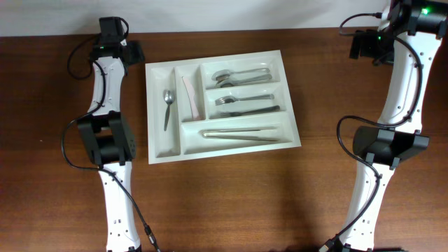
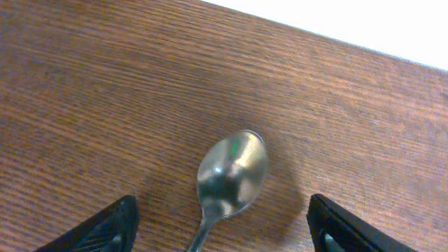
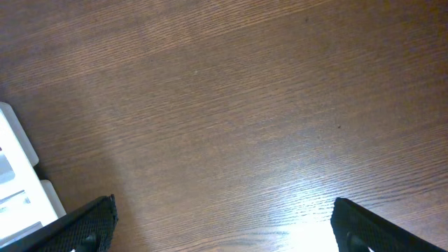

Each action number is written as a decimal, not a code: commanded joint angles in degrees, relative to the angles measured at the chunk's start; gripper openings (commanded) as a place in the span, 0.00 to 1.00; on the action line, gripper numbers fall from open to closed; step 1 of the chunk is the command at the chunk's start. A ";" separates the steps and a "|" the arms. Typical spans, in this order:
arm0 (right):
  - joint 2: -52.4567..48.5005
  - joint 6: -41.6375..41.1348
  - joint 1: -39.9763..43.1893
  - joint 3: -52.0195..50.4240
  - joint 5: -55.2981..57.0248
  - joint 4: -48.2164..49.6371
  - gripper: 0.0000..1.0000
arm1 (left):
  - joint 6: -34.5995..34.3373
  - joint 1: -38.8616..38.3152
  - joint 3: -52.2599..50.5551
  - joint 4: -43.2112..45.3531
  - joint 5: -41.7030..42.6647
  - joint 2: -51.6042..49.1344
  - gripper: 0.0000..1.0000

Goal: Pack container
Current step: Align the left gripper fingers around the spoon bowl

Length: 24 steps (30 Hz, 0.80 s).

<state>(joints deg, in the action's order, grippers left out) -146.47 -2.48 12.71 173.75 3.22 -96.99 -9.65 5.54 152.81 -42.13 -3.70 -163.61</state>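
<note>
Left fingers (image 2: 105, 225) spread wide, grasping nothing; spoon (image 2: 232, 171) lies between them on table (image 2: 105, 84), handle running toward me. Container (image 1: 155, 150) sits right, slightly nearer, long axis left-right. Right fingers (image 3: 84, 222) released, idle, farther off.

We see a dark brown wooden tabletop (image 1: 231, 203) with fine grain, and it fills nearly every view. Beyond its far edge runs a plain white surface (image 1: 231, 12); we cannot tell whether it is wall or floor. In the right wrist view a bright glare (image 3: 308, 234) lies on the wood.
</note>
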 commanded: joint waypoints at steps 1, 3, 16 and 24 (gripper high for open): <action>0.59 0.57 0.07 -0.24 0.46 -0.33 0.99 | 4.79 -0.02 -2.56 -2.54 1.84 -5.07 0.81; 0.59 0.57 0.07 -0.24 0.46 -0.33 0.99 | 4.79 -0.02 -2.56 -2.45 0.31 -5.07 0.83; 0.59 0.57 0.07 -0.24 0.46 -0.33 0.99 | 6.69 0.52 -2.56 -0.24 -5.35 -5.16 0.37; 0.59 0.57 0.07 -0.24 0.46 -0.33 0.99 | 6.69 0.63 -2.56 -0.28 -5.35 -5.16 0.11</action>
<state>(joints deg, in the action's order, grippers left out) -146.47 -2.50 12.71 173.75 3.22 -96.99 -3.99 5.21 152.77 -40.66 -7.11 -163.96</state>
